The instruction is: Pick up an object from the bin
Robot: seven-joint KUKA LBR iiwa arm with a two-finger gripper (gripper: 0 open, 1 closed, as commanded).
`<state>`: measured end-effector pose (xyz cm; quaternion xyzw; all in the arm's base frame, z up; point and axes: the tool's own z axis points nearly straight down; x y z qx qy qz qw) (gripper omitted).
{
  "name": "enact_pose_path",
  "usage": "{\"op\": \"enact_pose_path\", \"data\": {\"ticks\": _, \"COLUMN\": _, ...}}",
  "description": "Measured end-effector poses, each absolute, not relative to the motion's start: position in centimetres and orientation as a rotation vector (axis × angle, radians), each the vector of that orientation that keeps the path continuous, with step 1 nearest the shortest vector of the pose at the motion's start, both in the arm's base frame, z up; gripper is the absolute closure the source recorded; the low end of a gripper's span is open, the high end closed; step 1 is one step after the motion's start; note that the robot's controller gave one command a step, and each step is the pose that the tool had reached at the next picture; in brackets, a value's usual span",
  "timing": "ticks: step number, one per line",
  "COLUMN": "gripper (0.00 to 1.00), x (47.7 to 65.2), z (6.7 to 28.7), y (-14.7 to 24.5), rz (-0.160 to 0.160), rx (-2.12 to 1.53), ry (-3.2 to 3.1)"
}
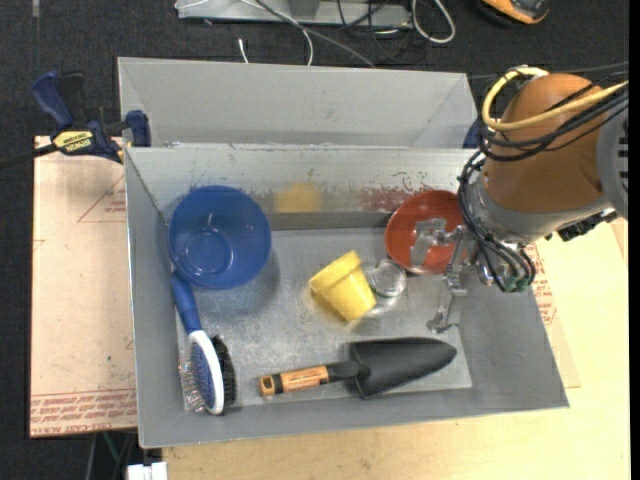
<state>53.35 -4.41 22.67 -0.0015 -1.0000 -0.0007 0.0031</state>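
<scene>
My gripper (pixel 434 278) hangs at the bin's right side, open, with nothing visibly held. One fingertip (pixel 428 236) is over the red bowl (pixel 412 230), which lies at the back right. The other fingertip (pixel 438 322) points down toward the bin floor just above the black trowel (pixel 395 363). That trowel has an orange handle and lies along the front. A small clear, shiny thing (pixel 386 281) sits left of the gripper, touching a yellow cup (pixel 340 286) lying on its side.
A blue bowl (pixel 220 236) stands at the back left. A blue-handled brush (pixel 200 358) lies along the left wall. The arm with its orange cover and cables hangs over the bin's right rim.
</scene>
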Motion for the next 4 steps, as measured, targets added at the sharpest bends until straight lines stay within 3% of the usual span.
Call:
{"op": "enact_pose_path", "data": {"ticks": 1, "gripper": 0.0, "x": 53.5, "z": 23.0, "y": -4.4, "rz": -0.001, "rx": 0.0, "ry": -3.143}}
{"op": "enact_pose_path", "data": {"ticks": 2, "gripper": 0.0, "x": 48.7, "z": 8.4, "y": -3.5, "rz": -0.001, "rx": 0.24, "ry": -3.141}}
{"op": "enact_pose_path", "data": {"ticks": 3, "gripper": 0.0, "x": 48.8, "z": 7.2, "y": -0.7, "rz": 0.006, "rx": 0.466, "ry": -3.137}}
{"op": "enact_pose_path", "data": {"ticks": 4, "gripper": 0.0, "x": 49.0, "z": 6.9, "y": -3.1, "rz": 0.002, "rx": 0.275, "ry": -3.165}}
